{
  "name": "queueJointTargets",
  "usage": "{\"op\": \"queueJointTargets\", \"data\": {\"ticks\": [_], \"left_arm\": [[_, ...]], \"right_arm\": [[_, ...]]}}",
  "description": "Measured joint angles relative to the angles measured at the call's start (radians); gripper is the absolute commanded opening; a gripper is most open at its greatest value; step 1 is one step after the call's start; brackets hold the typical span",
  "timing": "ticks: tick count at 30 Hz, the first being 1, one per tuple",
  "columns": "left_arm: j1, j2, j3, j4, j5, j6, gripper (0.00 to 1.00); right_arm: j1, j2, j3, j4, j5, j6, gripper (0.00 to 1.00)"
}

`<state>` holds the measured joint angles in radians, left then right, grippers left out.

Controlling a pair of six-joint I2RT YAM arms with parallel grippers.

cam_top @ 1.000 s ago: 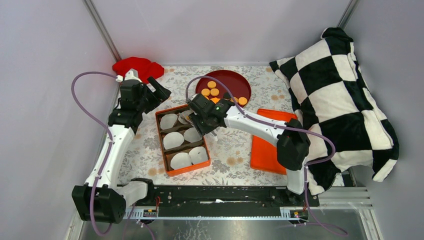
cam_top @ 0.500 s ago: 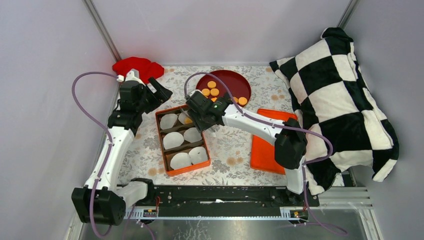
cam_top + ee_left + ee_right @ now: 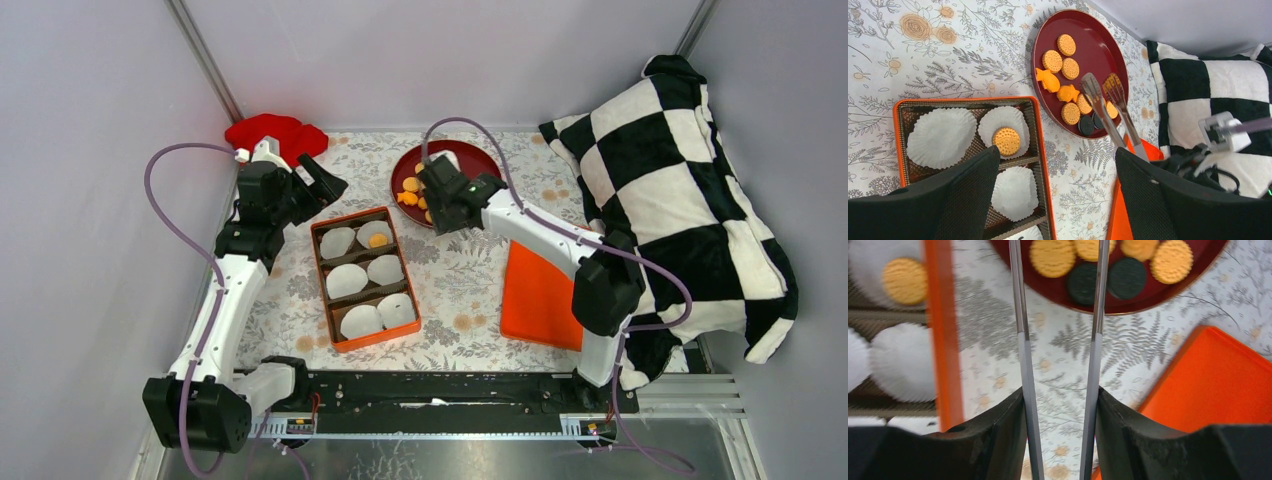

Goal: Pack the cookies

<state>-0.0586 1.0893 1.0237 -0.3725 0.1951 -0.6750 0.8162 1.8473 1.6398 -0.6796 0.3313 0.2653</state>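
**Tongs over the plate, one cookie in the box**

The orange box (image 3: 323, 285) lies on the flowered table (image 3: 460, 290), lined with white paper cups (image 3: 940, 137). One round orange cookie (image 3: 1006, 141) lies in the cup at the box's far right corner; the other cups in view hold nothing.

The rest of the cookies (image 3: 1066, 45) are on the dark red plate (image 3: 1098, 40), just beyond the box and to its right. Most are round and orange, two are shaped like little figures, and two black ones (image 3: 1083, 282) lie at the plate's edge nearest the box.

The right gripper (image 3: 441, 203) is beyond the box's far right corner, clamped on a pair of metal tongs (image 3: 1020, 315). The tongs' arms stand apart, their tips (image 3: 1093, 82) over the cookies on the plate. I cannot tell whether they touch one.

The left gripper (image 3: 320, 185) hangs over the box's far left corner, spread wide with nothing in it.

An orange lid (image 3: 540, 295) lies to the right of the box. A checkered pillow (image 3: 680, 180) is further right. A red cloth (image 3: 270, 132) is beyond the box, to its left.
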Motion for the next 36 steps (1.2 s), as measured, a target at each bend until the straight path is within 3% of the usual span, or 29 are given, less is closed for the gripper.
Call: {"op": "queueJointTargets", "data": {"ticks": [7,26,27,28,30,36], "left_arm": [[0.0,0.004,-0.005,0.01,0.006,0.0,0.9],[0.0,0.02,-0.029,0.018,0.006,0.004,0.9],[0.0,0.021,-0.031,0.019,0.006,0.003,0.9],[0.0,0.021,-0.035,0.02,0.008,0.003,0.9],[0.0,0.021,-0.035,0.021,0.008,0.004,0.9],[0.0,0.019,-0.04,0.021,0.008,0.003,0.9]], "right_arm": [[-0.111,0.073,0.0,0.023,-0.016,-0.007,0.53],[-0.154,0.29,0.148,0.035,-0.098,-0.005,0.5],[-0.163,0.304,0.166,0.033,-0.105,-0.003,0.48],[-0.182,0.339,0.207,0.027,-0.114,0.0,0.33],[-0.186,0.35,0.221,0.017,-0.114,-0.003,0.19],[-0.191,0.37,0.259,-0.01,-0.116,0.001,0.08]]}}
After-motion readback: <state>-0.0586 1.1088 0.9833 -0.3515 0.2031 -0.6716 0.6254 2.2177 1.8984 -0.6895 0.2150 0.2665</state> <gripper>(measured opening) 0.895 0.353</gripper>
